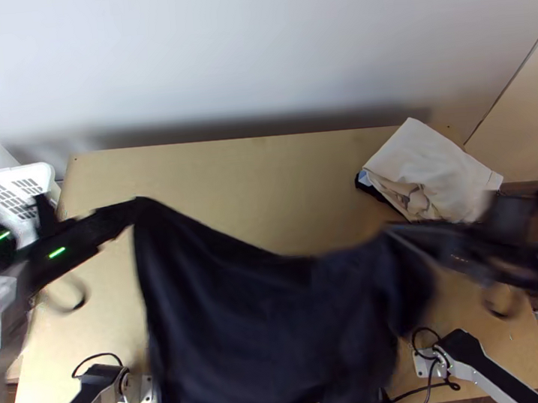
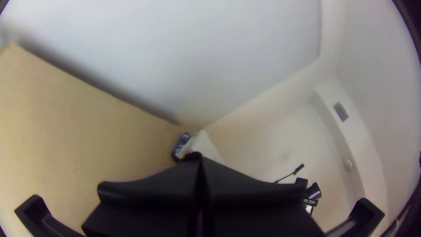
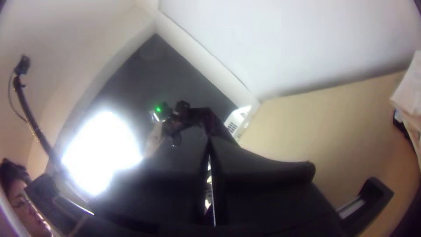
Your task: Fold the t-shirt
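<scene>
The dark t-shirt hangs stretched between both grippers, its upper edge sagging in the middle and its lower part over the table's near side. My left gripper is shut on its upper left corner. At the upper right part my right gripper is shut on the cloth, which looks blurred there. In the left wrist view, the left gripper has its fingers together. The right gripper likewise shows closed fingers in the right wrist view. Collar and sleeves cannot be told apart.
Light folded cloths lie at the table's back right corner, close to the right arm. A white basket stands beyond the left edge, behind the left arm. Bare wooden tabletop stretches behind the shirt. Black cables lie near both arm bases.
</scene>
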Tool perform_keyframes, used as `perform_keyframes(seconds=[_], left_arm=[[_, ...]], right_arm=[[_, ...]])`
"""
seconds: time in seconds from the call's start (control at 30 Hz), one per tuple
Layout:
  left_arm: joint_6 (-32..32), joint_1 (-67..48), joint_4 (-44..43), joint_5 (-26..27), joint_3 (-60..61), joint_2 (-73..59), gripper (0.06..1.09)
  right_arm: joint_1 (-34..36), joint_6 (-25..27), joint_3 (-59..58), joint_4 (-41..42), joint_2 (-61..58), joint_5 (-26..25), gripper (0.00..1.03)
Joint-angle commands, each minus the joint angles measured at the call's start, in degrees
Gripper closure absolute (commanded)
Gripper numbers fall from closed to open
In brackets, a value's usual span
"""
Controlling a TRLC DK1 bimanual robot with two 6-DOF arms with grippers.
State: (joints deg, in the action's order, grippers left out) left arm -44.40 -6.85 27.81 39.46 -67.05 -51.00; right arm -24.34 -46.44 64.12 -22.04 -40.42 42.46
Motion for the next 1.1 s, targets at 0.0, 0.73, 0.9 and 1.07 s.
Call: perform_keyframes(seconds=[0.0,0.73,0.9,1.07], left_arm=[[1.8,0.9,-18.2,-0.9,15.1,-19.5,1.05],[-1.2,8.5,-30.4,-17.1,-27.6,-71.9,1.05],[-0.9,9.8,-29.5,-18.6,-31.7,-74.9,1.05],[-0.9,10.8,-30.1,-16.2,-31.7,-74.2,0.23]], right_arm=[[6.0,0.7,-26.4,20.5,-4.8,-0.6,1.00],[10.7,4.7,12.2,23.4,-61.0,-21.6,1.00],[10.3,5.0,16.8,22.7,-63.8,-24.5,1.00],[9.2,5.6,17.0,23.3,-61.3,-26.0,0.07]])
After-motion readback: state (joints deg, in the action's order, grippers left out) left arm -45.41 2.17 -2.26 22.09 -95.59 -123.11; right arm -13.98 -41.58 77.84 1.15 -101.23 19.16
